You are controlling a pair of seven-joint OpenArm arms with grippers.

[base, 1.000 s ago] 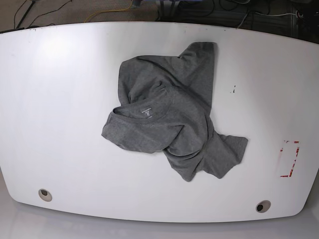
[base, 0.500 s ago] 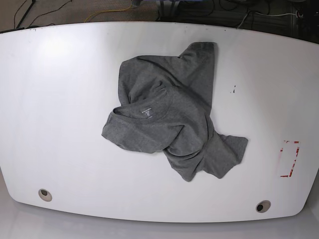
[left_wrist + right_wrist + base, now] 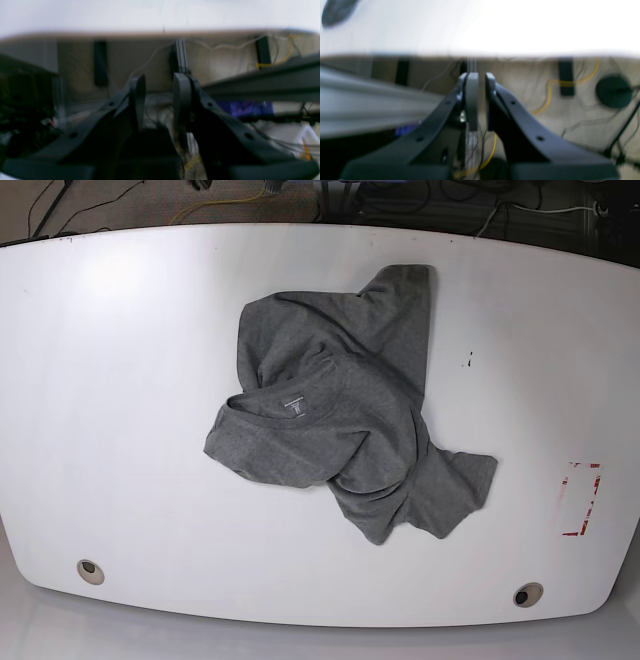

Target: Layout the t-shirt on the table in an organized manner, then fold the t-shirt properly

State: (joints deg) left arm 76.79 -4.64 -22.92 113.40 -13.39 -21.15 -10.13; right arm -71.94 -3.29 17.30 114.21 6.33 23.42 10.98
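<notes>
grey heather cotton, the crumpled short-sleeved t-shirt point(image 3: 345, 425) lies bunched a little toward 1 o'clock of the middle of the glossy white worktop point(image 3: 120, 400), its long axis running from a sleeve at 12 o'clock to a loose flap at 5 o'clock, collar with white print facing 9 o'clock. neither arm shows in the base view. both wrist cameras look out past the worktop edge to cables and floor, so the shirt lies well apart from either end effector. the left end effector point(image 3: 156, 100) stands with jaws parted and nothing between them; the right end effector point(image 3: 480, 100) has its jaws nearly together, also empty. which arm is nearer cannot be told; the low flap at 5 o'clock looks likeliest for the left arm.
</notes>
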